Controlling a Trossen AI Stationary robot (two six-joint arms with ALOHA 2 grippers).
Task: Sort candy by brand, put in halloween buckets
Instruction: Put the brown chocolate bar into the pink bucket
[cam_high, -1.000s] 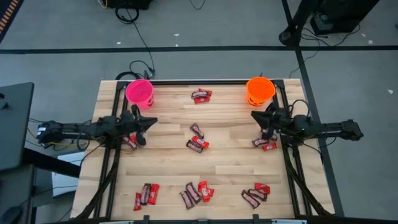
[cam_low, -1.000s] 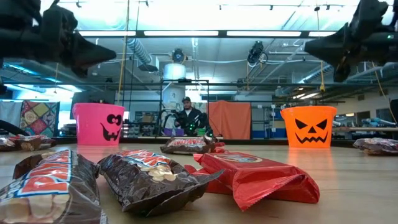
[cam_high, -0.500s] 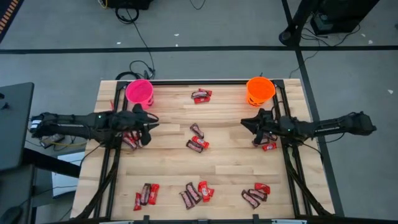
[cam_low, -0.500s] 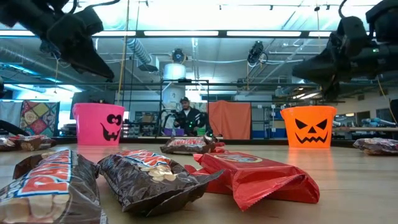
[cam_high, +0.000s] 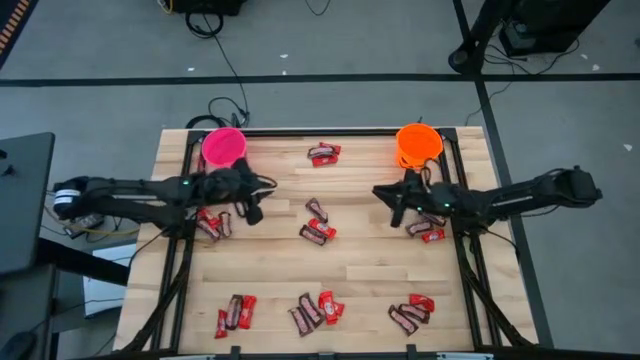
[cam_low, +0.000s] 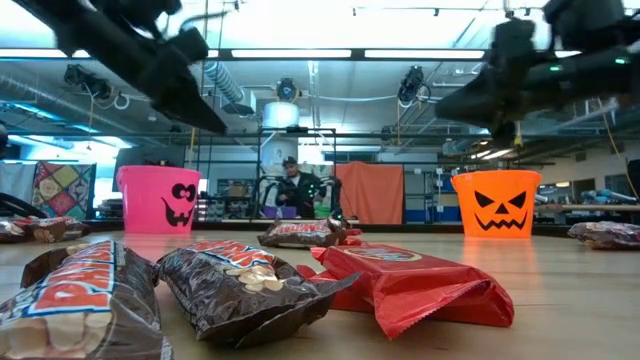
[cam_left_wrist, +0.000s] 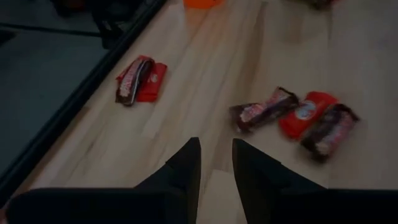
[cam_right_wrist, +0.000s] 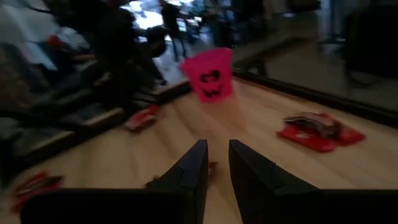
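Small wrapped candy bars, red and dark brown, lie in little heaps on the wooden table (cam_high: 370, 270): at the far middle (cam_high: 323, 153), in the centre (cam_high: 318, 232), beside each arm, and along the near edge (cam_high: 315, 308). The pink bucket (cam_high: 224, 148) stands upright at the far left and the orange bucket (cam_high: 418, 145) at the far right. My left gripper (cam_left_wrist: 216, 144) hovers open above bare wood just right of the pink bucket, tipped downward. My right gripper (cam_right_wrist: 217, 146) hovers open, nearly level, left of the orange bucket. Nothing is between either pair of fingers.
Black rails (cam_high: 180, 260) run along the table's left and right sides under the arms. In the low view, heaps of bars (cam_low: 240, 285) lie close to the near edge. A person (cam_low: 297, 185) sits in the room far behind the table. Bare wood lies between the centre heap and the near heaps.
Both arms have stretched out from the table's sides toward its middle. My left gripper has gone toward the right edge and tipped downward. My right gripper has gone toward the left edge, staying about level. No candy and neither bucket has moved.
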